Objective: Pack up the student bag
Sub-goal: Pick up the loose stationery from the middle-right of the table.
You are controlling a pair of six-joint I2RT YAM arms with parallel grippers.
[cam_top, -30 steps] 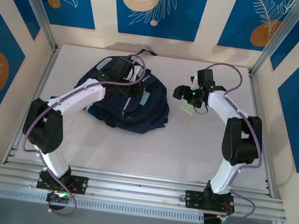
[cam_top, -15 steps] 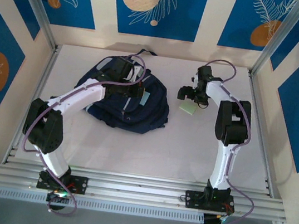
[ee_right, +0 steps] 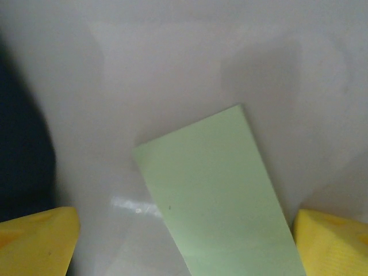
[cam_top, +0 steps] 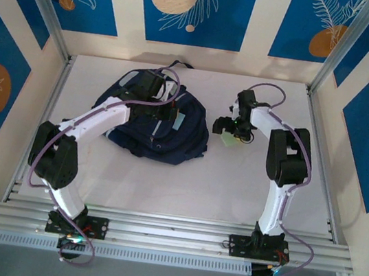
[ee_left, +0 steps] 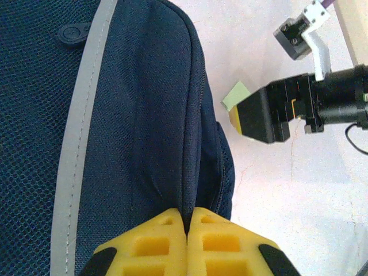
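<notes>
Pinched flat together, the yellow fingers of my left gripper point(ee_left: 187, 230) are leaving no gap. A ridge of navy cloth is running straight up to their tips, and I cannot tell whether any of it is caught there. My right gripper point(ee_right: 187, 253) is standing wide open, one yellow fingertip at each lower corner of its wrist view, and is holding nothing.

The white table point(cam_top: 198, 188) is carrying everything. The student bag point(cam_top: 150, 133) is lying slumped on its far left part. In my left wrist view, a grey trim strip point(ee_left: 86, 115) is running top to bottom down its mesh-textured navy face.

My left arm point(cam_top: 97, 118) is bending at a low elbow near its base and stretching its white forearm up and to the right across the bag, so the wrist is sitting over the bag's upper middle. My right arm point(cam_top: 277, 193) is rising almost straight from its base to a black elbow, then folding back to the left. Its wrist is tipping the fingers down toward the table to the right of the bag.

A pale green card point(ee_right: 224, 195) is lying flat and tilted on the table between my right fingertips, nearer the one on the right of that view. Seen from above, it is lying near the bag's right edge.
</notes>
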